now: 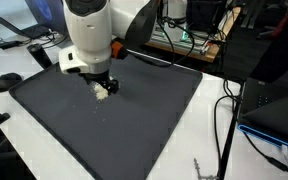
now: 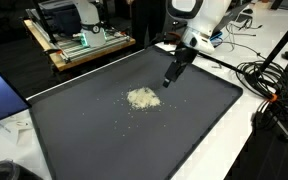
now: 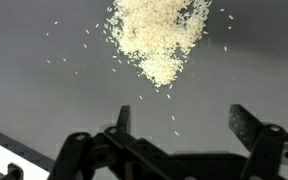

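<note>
We see the gripper [image 2: 171, 77] with its jaws spread wide and nothing between them. In the wrist view both fingers [image 3: 246, 122] are bare, with only dark mat and a few stray grains showing in the gap. The rice pile [image 2: 142, 98] sits near the middle of the mat [image 2: 84, 130], a loose low heap, not boxed in by anything. Stray grains [image 2: 124, 108] lie scattered around it, mostly close in, which fits dry loose rice spreading on a flat sheet. The gripper hangs just to one side of the pile, not over its centre. From the wrist camera the heap [image 3: 156, 35] lies ahead of the fingertips, clear of them. The tips are well above the mat; in an exterior view the arm [image 1: 89, 30] hides most of the pile [image 1: 103, 90]. The arm comes in tilted from the mat's far edge, so the fingers point down and toward the heap. The mat covers most of the white table [image 2: 239, 135], and its dark surface makes the pale grains easy to pick out. Cables [image 2: 262, 75] lie off the mat, well apart from the rice.
</note>
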Motion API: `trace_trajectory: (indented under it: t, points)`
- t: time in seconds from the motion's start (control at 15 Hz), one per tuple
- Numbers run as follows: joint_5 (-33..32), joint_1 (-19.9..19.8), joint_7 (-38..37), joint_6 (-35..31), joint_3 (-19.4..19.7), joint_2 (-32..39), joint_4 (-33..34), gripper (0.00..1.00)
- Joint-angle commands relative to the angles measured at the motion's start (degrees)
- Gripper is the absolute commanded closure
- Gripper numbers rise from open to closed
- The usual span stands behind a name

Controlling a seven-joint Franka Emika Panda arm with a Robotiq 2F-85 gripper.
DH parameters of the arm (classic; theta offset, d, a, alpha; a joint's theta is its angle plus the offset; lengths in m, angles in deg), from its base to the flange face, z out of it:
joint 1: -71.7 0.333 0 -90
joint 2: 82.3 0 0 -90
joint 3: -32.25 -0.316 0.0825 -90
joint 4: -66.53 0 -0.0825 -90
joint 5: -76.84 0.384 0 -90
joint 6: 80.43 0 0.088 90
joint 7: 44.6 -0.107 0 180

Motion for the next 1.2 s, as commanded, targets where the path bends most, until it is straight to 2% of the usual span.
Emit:
trace_trajectory:
  t: [0.0, 0.27, 0.6, 0.87, 1.13]
  points:
    - [1.0, 0.0, -3.7, -8.0, 0.1, -8.4, -14.0, 0.0]
    - [-1.1, 0.8, -9.1, -16.9, 1.6, -15.2, -25.3, 0.0]
    - [-3.8, 0.1, -10.1, -30.1, 3.5, -23.6, -38.7, 0.0]
    - [-2.5, -2.2, -7.3, -40.2, 4.8, -28.0, -46.7, 0.0]
    - [4.1, -7.6, 0.6, -49.2, 3.3, -29.8, -52.1, 0.0]
